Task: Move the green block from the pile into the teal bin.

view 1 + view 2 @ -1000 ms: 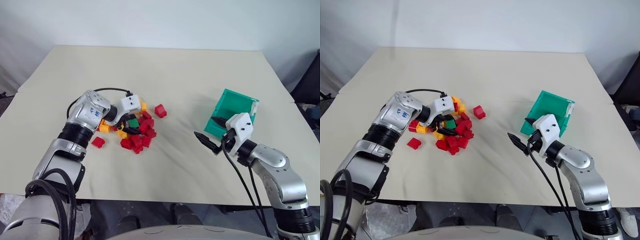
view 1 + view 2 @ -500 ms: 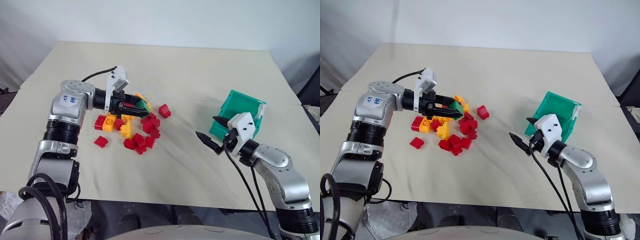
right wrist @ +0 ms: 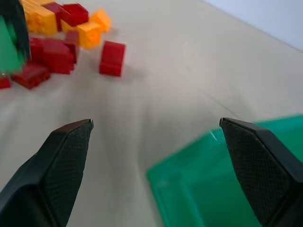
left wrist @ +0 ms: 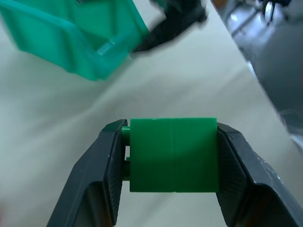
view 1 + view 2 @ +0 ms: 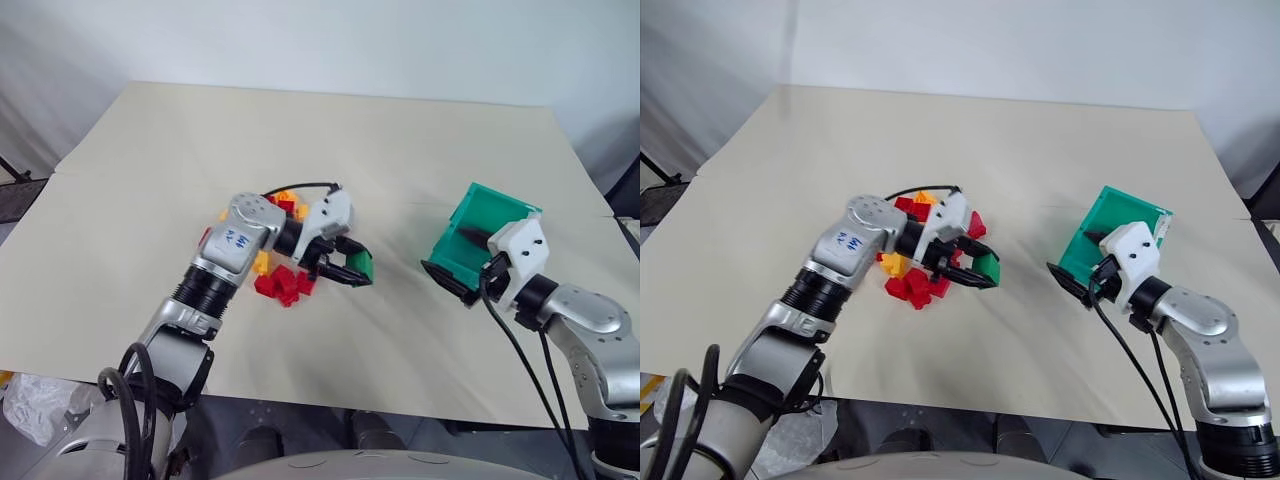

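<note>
I've lifted the green block (image 4: 173,155) off the pile (image 5: 282,282) in my left gripper (image 5: 352,272) and swung it right, toward the teal bin (image 5: 478,232).

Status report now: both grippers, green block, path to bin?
Left gripper shut on green block, clear of pile. Right gripper open beside teal bin. Bare table between block and bin.

Loose pile of small red and yellow-orange plastic bricks (image 5: 278,282) left on bench (image 5: 400,150); boxy teal plastic bin (image 5: 477,232) well apart right; small dark-green plastic brick (image 5: 360,266) between, nearer pile.
</note>
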Robot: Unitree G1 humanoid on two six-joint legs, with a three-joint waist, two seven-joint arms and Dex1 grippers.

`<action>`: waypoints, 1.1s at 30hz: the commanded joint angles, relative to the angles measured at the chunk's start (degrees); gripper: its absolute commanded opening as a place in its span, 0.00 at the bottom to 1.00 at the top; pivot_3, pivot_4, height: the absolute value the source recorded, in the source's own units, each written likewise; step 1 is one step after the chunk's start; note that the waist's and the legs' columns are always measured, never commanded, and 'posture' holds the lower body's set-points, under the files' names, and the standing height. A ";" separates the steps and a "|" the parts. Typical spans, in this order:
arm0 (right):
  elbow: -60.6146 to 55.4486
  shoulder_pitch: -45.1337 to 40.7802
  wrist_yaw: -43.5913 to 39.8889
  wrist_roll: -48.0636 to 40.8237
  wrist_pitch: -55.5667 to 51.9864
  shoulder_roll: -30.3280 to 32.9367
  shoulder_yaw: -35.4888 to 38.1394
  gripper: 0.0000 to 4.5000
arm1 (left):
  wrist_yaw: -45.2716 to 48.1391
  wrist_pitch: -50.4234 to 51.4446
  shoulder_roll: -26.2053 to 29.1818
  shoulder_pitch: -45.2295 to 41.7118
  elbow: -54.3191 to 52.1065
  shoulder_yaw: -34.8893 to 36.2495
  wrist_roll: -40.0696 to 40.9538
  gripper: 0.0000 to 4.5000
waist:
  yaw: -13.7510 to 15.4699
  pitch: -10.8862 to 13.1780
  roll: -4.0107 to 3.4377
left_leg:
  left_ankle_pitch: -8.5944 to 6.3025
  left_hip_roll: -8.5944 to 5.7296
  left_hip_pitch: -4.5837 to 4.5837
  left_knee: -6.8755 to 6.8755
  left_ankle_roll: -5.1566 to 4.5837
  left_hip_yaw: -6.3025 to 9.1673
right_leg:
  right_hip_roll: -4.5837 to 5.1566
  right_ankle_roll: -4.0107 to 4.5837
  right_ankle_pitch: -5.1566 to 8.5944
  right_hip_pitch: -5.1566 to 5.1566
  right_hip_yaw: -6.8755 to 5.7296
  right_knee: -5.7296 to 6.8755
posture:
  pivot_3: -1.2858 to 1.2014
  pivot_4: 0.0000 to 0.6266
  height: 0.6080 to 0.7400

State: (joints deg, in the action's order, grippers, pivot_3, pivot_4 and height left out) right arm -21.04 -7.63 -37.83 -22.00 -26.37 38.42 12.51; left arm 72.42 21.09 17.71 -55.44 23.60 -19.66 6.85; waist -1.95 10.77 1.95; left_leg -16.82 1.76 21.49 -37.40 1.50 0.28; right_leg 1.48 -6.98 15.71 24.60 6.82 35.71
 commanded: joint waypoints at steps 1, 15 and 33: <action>-5.55 2.11 -0.52 -2.77 -2.37 2.32 4.46 1.00 | -1.24 -4.88 -1.59 -0.64 3.33 -2.13 -2.99 0.77 | 0.05 0.01 0.01 | 0.00 0.00 -0.01 0.00 0.00 -0.01 | 0.00 0.00 0.00 0.00 0.01 0.00 | 0.52 0.24 1.00; -12.76 11.72 -5.67 -12.53 -12.36 9.36 16.11 1.00 | -1.52 -4.72 2.25 1.96 -0.04 8.93 4.06 0.99 | 0.24 0.02 0.02 | 0.00 0.00 0.01 -0.01 0.00 -0.01 | -0.01 -0.04 -0.02 -0.03 0.04 -0.06 | 0.52 0.24 1.00; -15.19 -2.67 5.77 -22.81 -27.78 5.01 3.43 1.00 | 1.87 -2.15 18.23 21.96 -15.88 25.94 18.31 0.99 | -1.17 0.10 0.15 | 0.03 0.12 -0.19 -0.02 -0.01 -0.04 | 0.04 0.05 -0.04 -0.17 -0.06 -0.06 | 0.52 0.24 1.00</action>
State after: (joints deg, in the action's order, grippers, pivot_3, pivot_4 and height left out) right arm -35.62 -8.15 -35.36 -44.78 -52.83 44.55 19.69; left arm 74.50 19.85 35.80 -34.51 10.93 3.42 22.31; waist -3.12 10.87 2.10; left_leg -16.78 1.88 21.27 -37.38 1.48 0.23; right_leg 1.53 -6.91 15.67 24.44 6.77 35.66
